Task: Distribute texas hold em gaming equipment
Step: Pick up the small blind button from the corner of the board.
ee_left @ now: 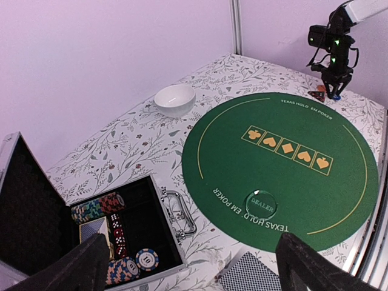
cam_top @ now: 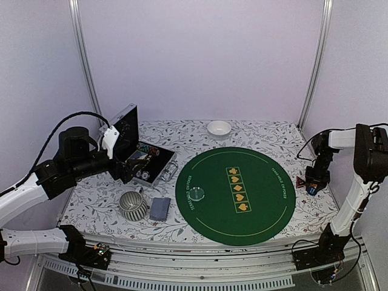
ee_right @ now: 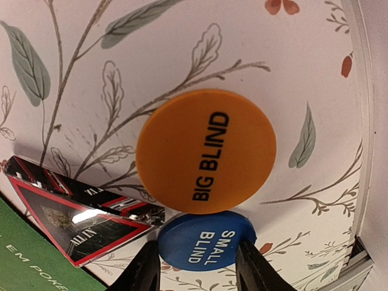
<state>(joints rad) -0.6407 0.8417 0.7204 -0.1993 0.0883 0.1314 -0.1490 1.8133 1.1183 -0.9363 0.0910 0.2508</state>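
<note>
Right gripper — narrow, straddling blue button | grip unclear | orange button adjacent

My right pincer has black fingers. The blue button carries white lettering, and the orange button has black lettering. The triangular marker is glossy black with a red border. The counter wears a white cloth printed with grey-green leaves and small rust flowers. The round mat is dark green, with yellow lines and yellow suit symbols. The card deck shows a grey-blue back.
</note>
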